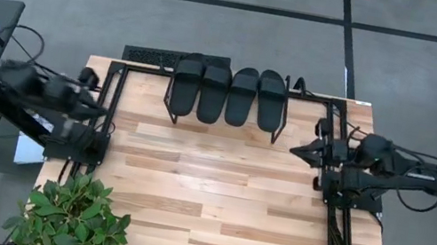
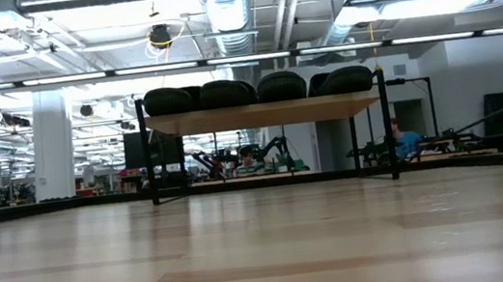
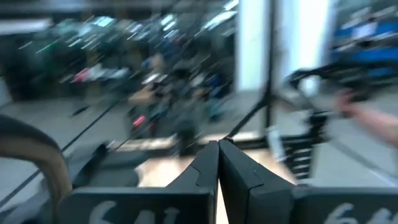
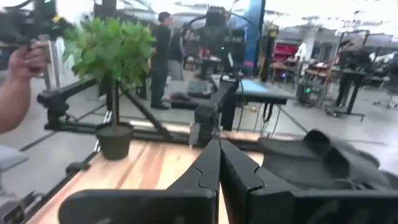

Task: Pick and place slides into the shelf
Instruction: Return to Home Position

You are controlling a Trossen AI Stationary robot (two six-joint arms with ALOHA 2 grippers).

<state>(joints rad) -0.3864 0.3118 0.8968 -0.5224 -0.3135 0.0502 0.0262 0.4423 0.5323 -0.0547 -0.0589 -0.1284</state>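
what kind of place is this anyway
Most likely a large open robotics lab or workshop: exposed ceiling ducts, other robot arms on benches beyond the shelf, and a person at a far workstation.

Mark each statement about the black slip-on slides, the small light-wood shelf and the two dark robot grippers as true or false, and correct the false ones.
1. Four black slip-on slides lie side by side on top of the light wood shelf. True.
2. One slide lies on the wooden tabletop in front of the shelf. False: all four are on the shelf.
3. The right gripper is shut and holds nothing. True.
4. The left gripper is clamped on a slide. False: it is shut on nothing, at the table's left side.
5. The green potted plant stands on the shelf. False: it stands at the table's near left corner.
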